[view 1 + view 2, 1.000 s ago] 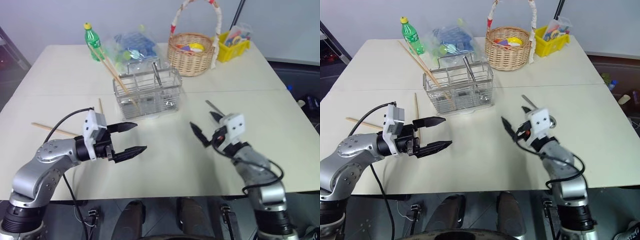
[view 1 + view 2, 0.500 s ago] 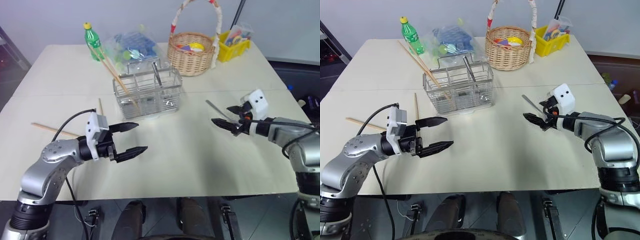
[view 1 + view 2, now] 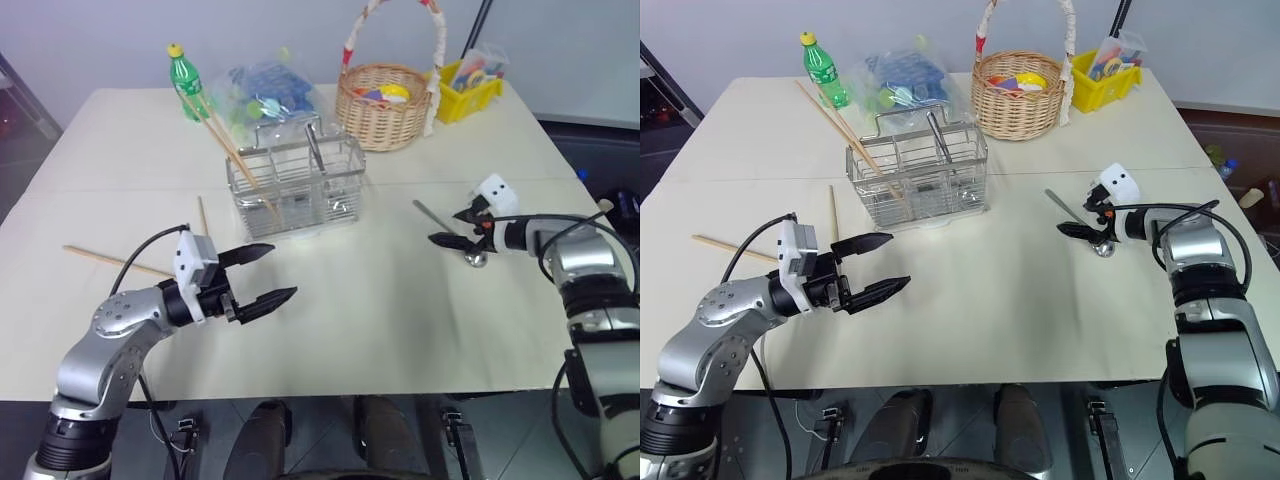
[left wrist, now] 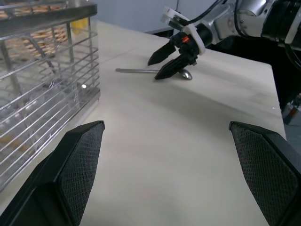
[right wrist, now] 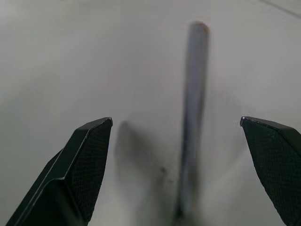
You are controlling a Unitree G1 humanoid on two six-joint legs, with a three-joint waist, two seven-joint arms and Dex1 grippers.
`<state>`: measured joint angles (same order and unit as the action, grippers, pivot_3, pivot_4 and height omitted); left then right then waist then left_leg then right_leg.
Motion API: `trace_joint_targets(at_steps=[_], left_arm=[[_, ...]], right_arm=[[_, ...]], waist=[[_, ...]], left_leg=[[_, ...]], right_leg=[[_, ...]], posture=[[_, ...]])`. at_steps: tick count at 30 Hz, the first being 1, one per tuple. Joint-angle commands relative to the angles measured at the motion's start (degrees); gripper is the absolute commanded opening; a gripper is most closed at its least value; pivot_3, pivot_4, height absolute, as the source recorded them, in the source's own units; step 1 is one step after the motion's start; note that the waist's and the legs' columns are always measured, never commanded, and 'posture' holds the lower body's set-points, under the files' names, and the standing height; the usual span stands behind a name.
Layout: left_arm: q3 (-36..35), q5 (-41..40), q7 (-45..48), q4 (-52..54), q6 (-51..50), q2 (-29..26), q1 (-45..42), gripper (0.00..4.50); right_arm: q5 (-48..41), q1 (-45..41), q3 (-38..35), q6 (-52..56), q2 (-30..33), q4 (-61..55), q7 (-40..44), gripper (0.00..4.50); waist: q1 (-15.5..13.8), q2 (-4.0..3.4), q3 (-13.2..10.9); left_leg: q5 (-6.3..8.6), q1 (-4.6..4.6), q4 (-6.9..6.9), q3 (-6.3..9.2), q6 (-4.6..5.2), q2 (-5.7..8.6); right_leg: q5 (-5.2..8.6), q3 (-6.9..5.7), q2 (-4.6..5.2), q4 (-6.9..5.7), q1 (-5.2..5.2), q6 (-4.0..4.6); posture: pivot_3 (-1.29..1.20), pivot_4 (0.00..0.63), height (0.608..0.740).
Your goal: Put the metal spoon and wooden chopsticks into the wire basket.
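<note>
- The left gripper (image 3: 262, 274) is held wide open and empty, on the near side of the wire basket (image 3: 296, 182), apart from it.
- The metal spoon (image 3: 1076, 218) lies flat right of the wire basket.
- The right gripper (image 3: 1082, 222) is nearer: its wide-open jaws straddle the handle lengthwise, gripping nothing.
- Two wooden chopsticks (image 3: 226, 142) lean inside.

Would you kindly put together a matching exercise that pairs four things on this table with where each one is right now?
Things:
1. slim shiny metal spoon
2. green plastic bottle with a yellow cap
3. small yellow plastic bin
4. round woven wicker basket

Places:
A. far right corner of the table
B. lying flat by the open right gripper
C. far left, behind the rectangular silver wire basket
D. between the plastic bag and the yellow bin

Pairs: 1-B, 2-C, 3-A, 4-D
</note>
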<state>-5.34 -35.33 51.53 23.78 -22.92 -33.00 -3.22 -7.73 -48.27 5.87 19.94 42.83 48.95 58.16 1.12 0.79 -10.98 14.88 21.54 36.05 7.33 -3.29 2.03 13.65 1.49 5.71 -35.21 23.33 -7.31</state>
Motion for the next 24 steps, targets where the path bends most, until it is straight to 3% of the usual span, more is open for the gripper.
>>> trace_joint_targets(at_steps=[1, 6, 18, 21, 24], left_arm=[[-0.7, 0.3, -1.3, 2.5, 1.5, 0.3, 0.4, 4.46], [-1.0, 0.5, -2.9, 3.2, 1.6, 0.8, 1.0, 4.46], [-0.6, 0.4, -4.5, 3.1, 2.0, 1.5, 0.4, 4.46], [-0.6, 0.2, -4.1, 2.7, 1.8, 1.2, -0.5, 4.50], [-0.5, 0.2, -3.9, 2.2, 1.6, 1.2, -1.4, 4.50]], right_arm=[[1.3, -4.2, -1.4, -0.5, -0.6, 6.8, 0.3, 4.50], [3.8, -8.4, -1.1, -1.1, -1.4, 13.8, -1.2, 4.50], [9.1, -7.0, 1.7, 1.9, -3.2, 8.8, 2.5, 4.50], [9.3, -6.7, 1.2, 3.7, -3.1, 8.2, 2.5, 3.62], [9.3, -6.1, 0.9, 5.0, -3.2, 7.1, 2.7, 2.19]], waist=[[0.0, 0.00, 0.0], [0.0, 0.00, 0.0], [0.3, 0.00, 0.0], [0.4, 0.00, 0.0], [0.4, 0.00, 0.0]], left_leg=[[0.00, 0.00, 0.00, 0.00, 0.00, 0.00], [0.00, -0.03, 0.03, 0.00, 0.00, 0.00], [0.00, -0.06, 0.02, 0.00, 0.00, 0.00], [0.00, -0.06, 0.02, 0.00, 0.00, 0.00], [0.00, -0.06, 0.02, 0.00, -0.01, 0.00]], right_leg=[[0.00, 0.00, 0.00, 0.00, 0.00, 0.00], [0.00, 0.01, 0.00, -0.01, -0.02, 0.01], [-0.01, 0.01, -0.01, -0.04, -0.03, 0.00], [-0.01, 0.01, -0.01, -0.05, -0.04, 0.00], [-0.01, 0.01, -0.01, -0.05, -0.04, 0.00]], posture=[[0.00, 0.150, 0.740], [0.00, 0.150, 0.740], [0.00, 0.150, 0.740], [0.00, 0.150, 0.740], [0.00, 0.150, 0.740]])
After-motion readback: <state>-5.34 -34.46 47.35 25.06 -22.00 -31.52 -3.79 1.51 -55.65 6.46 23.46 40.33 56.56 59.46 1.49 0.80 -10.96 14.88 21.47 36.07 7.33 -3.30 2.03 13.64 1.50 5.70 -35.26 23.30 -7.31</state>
